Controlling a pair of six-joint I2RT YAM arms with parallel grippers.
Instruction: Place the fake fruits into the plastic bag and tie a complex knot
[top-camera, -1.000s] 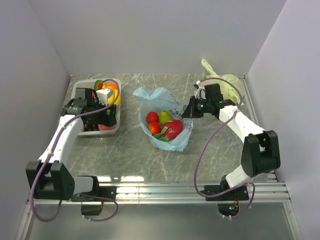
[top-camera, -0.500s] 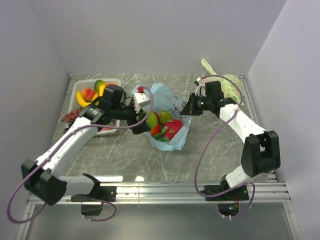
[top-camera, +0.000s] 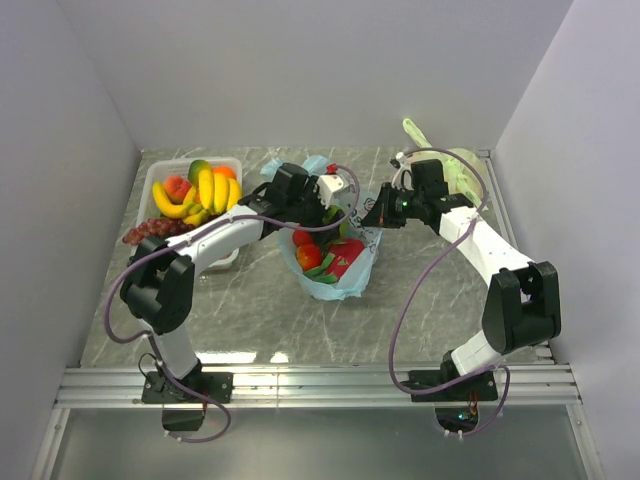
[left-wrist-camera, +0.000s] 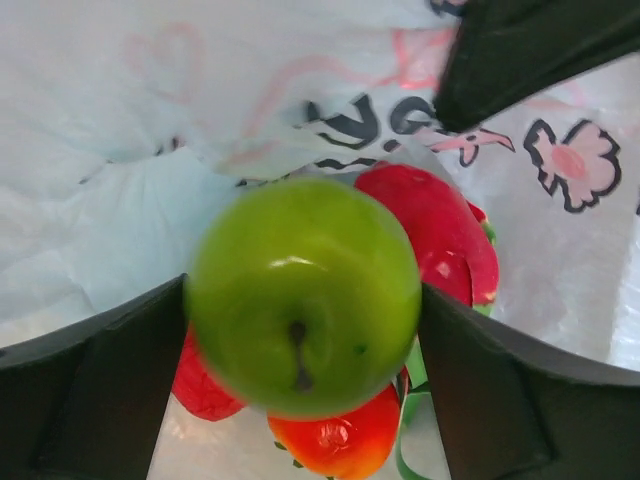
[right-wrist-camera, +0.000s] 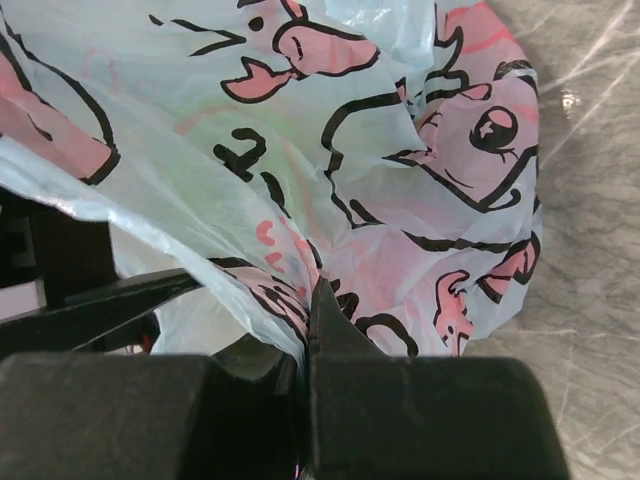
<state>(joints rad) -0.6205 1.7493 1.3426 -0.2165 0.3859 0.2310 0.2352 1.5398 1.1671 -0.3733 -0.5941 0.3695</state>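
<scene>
The plastic bag (top-camera: 340, 285), light blue with cartoon prints, lies open at mid-table with red fruits (top-camera: 345, 255) inside. My left gripper (top-camera: 330, 212) hangs over its mouth. In the left wrist view a green apple (left-wrist-camera: 300, 290) fills the gap of this gripper (left-wrist-camera: 302, 284) and touches both fingers (left-wrist-camera: 90, 390), with red fruits (left-wrist-camera: 440, 240) and the bag's printed wall (left-wrist-camera: 150, 120) beneath. My right gripper (top-camera: 372, 218) is shut on the bag's right rim, with the film (right-wrist-camera: 280, 290) pinched between the pads of the gripper (right-wrist-camera: 310, 305). No knot shows.
A clear tub (top-camera: 158, 182) at the back left holds bananas (top-camera: 205, 190), a peach (top-camera: 175, 187) and an orange (top-camera: 222, 172); dark grapes (top-camera: 150, 230) hang over its left edge. A tied yellow-green bag (top-camera: 452, 165) sits at the back right, behind the right arm.
My left arm has swung from the tub across to the bag's mouth, carrying the green apple. The right gripper has kept its hold on the bag's rim.
</scene>
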